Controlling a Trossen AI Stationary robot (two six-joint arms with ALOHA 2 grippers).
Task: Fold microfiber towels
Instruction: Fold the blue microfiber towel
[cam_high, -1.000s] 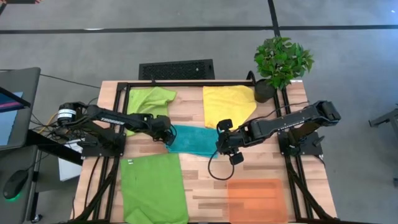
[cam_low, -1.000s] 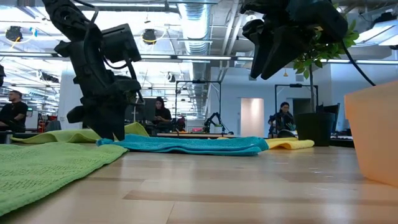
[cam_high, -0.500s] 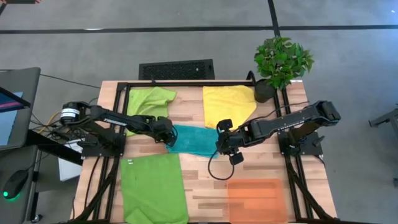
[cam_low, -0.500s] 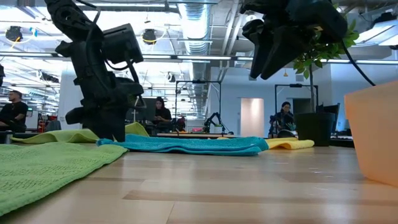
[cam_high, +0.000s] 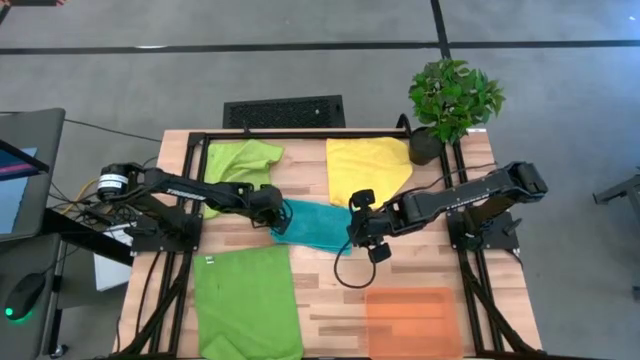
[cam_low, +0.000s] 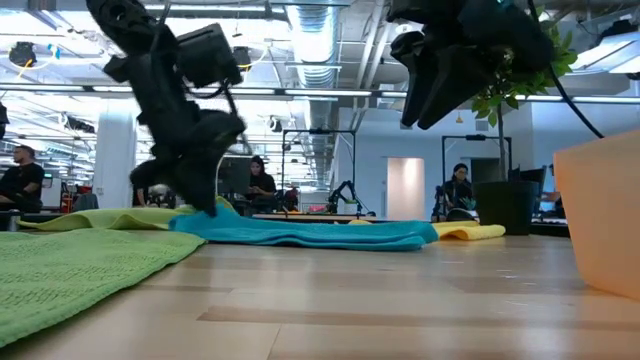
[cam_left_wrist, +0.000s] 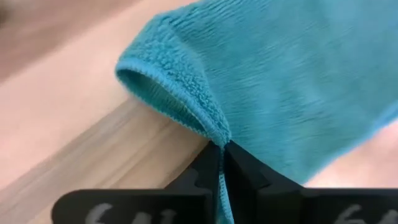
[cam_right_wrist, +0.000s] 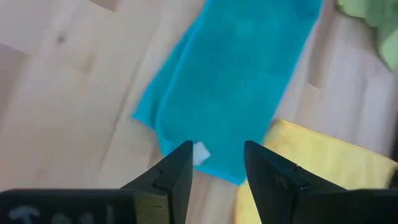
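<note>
The teal towel (cam_high: 315, 223) lies folded at the table's middle, flat on the wood apart from its left end. My left gripper (cam_high: 274, 206) is shut on that left end (cam_low: 195, 215). My right gripper (cam_high: 357, 226) hovers open above the towel's right end (cam_right_wrist: 211, 134), touching nothing, and in the low view it hangs high (cam_low: 430, 95). A yellow towel (cam_high: 367, 168) lies flat at the far side. One lime green towel (cam_high: 241, 160) lies crumpled at the far left. Another lime green towel (cam_high: 246, 300) lies spread at the near left. My left gripper pinches the teal towel's left end at its hemmed edge (cam_left_wrist: 211, 127) between its two shut fingers. The fingers slant down from the table's left. Whether they hold one layer or several I cannot tell. The pinched edge arches up a little; the rest lies on the table.
An orange bin stands at the near right corner. A potted plant (cam_high: 452, 100) stands at the far right corner. Bare wood (cam_high: 330, 290) shows between the near green towel and the bin. People sit in the room beyond the table.
My left gripper has shut on the teal towel's left end and moved a little toward the table's right. The towel's left end has been pushed rightward and slightly raised, while the rest stays flat. My right gripper has kept still.
</note>
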